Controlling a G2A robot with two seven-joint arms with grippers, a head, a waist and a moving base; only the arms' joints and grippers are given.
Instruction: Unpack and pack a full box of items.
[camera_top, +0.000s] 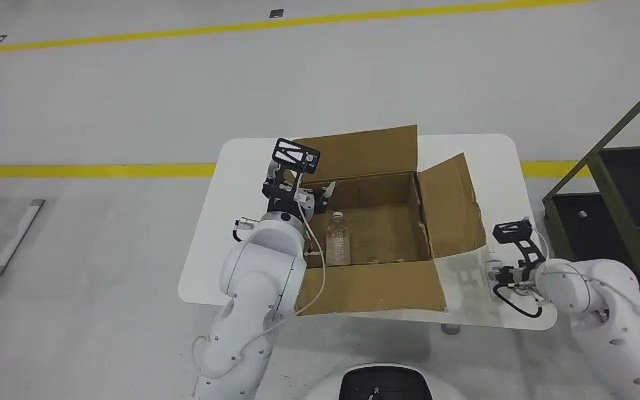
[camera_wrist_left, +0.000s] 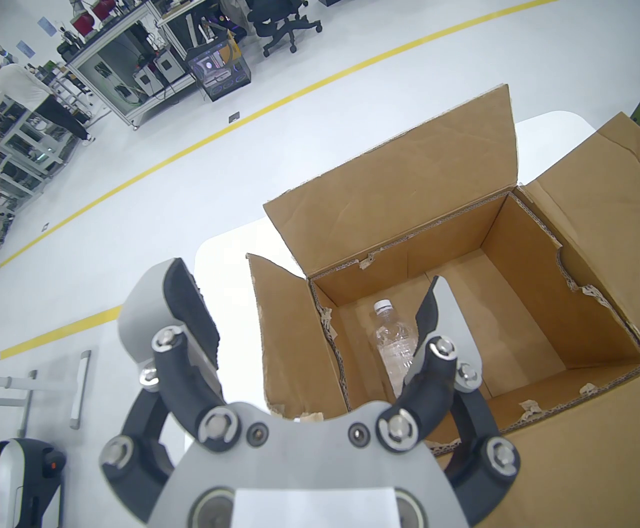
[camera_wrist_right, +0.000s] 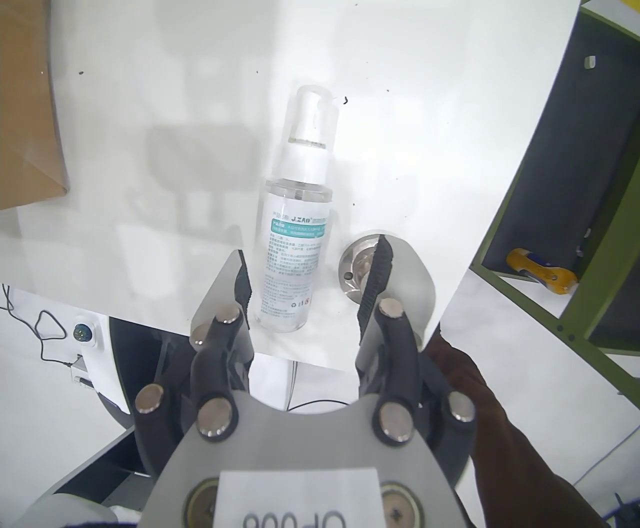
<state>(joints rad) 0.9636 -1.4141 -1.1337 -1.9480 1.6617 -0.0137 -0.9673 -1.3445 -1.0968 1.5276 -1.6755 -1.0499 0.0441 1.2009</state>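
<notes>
Now left fingers (camera_wrist_left: 192, 310) wide apart above the box (camera_wrist_left: 425, 245) rim.

Roomy open box (camera_top: 385, 225), lone bottle (camera_top: 338, 240)

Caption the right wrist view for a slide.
Open right pincer lined up with a clear spray bottle on the white table, close to the table's edge.

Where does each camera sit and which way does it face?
Top view: overhead, looking down at table and box; left arm, right arm show.
Left wrist: faces into the box at the water bottle; open left tool shows.
Right wrist: faces down at the spray bottle; open right tool shows.
Top and left wrist share box, water bottle.
</notes>
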